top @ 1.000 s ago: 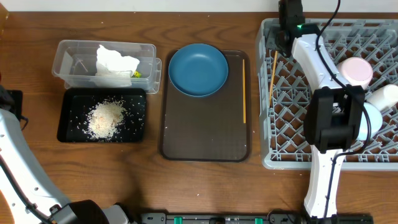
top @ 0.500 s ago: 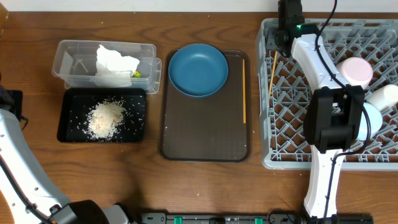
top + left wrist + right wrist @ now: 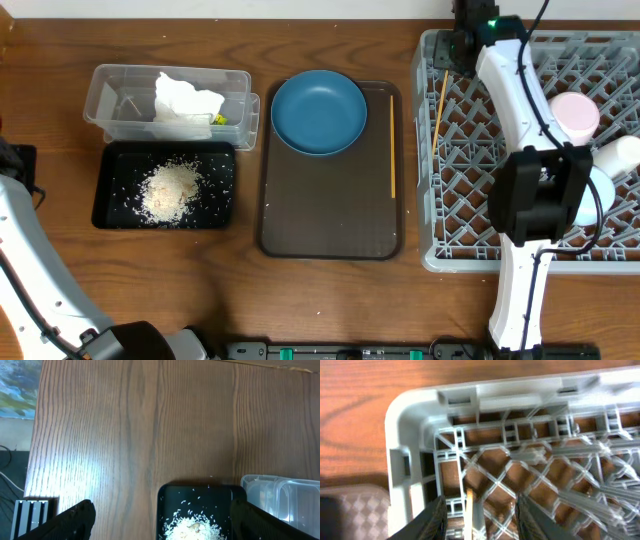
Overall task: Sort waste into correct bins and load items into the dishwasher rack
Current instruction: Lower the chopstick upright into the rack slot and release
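Note:
The grey dishwasher rack stands at the right and holds a pale cup, a white bowl and a light blue bowl. One chopstick lies in the rack's left side. My right gripper is open above the rack's far left corner. That chopstick's end shows between the fingers, not gripped. A second chopstick and the blue plate lie on the brown tray. My left gripper is open to the left of the black tray.
The clear tub at the far left holds white tissue and a snack wrapper. The black tray in front of it holds rice scraps. Bare wood lies between the tub and the brown tray.
My right gripper has moved a little toward the rack's far edge. The chopstick stays lying in the rack. The left arm has not moved.

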Robot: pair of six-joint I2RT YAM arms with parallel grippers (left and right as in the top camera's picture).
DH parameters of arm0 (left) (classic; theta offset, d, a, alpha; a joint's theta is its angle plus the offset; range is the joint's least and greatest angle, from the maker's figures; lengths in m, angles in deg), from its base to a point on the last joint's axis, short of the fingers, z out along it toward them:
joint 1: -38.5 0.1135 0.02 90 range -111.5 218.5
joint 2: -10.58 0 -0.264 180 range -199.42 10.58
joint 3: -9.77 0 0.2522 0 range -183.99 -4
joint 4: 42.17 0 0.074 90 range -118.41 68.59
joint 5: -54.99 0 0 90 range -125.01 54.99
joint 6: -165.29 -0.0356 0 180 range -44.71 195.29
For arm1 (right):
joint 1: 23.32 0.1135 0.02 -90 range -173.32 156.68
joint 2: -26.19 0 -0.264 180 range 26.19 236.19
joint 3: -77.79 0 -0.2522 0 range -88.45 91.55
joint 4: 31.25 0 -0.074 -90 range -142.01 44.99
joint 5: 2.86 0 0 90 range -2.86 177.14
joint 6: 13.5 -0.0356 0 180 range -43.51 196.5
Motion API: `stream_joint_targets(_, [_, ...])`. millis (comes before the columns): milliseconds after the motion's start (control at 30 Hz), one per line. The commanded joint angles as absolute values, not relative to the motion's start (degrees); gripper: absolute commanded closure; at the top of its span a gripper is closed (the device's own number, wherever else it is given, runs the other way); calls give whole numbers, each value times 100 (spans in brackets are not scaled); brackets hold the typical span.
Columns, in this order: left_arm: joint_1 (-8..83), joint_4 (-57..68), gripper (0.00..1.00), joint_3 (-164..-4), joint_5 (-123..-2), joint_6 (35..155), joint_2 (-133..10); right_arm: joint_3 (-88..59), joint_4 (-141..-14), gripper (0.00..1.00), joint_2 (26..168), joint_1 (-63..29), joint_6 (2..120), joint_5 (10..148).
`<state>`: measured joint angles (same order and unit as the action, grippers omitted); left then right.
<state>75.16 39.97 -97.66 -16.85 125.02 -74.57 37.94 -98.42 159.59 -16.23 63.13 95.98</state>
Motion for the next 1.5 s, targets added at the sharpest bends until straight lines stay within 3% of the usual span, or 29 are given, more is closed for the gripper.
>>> stream_joint_targets(0, [7540,4015,11,-9797,-1635,12555,-7505,4093,-10305,58,15861,-1467,6016,9535])
stream_joint_targets(100, [7540,4015,11,-9797,-1635,12555,-7505,4041,-10803,64,15863,-1397,5799,9266])
stream_joint_targets(267, [7540,4015,11,-9797,-1635,12555,-7505,3732,-11335,85,15865,-1273,5474,9111])
stream_joint_targets(967, [7540,4015,11,-9797,-1635,12555,-7505,2970,-11136,78,15870,-1253,5163,9574])
stream_joint_targets(1467, [7540,4015,11,-9797,-1635,12555,-7505,2314,-10148,78,15872,-1242,5015,9635])
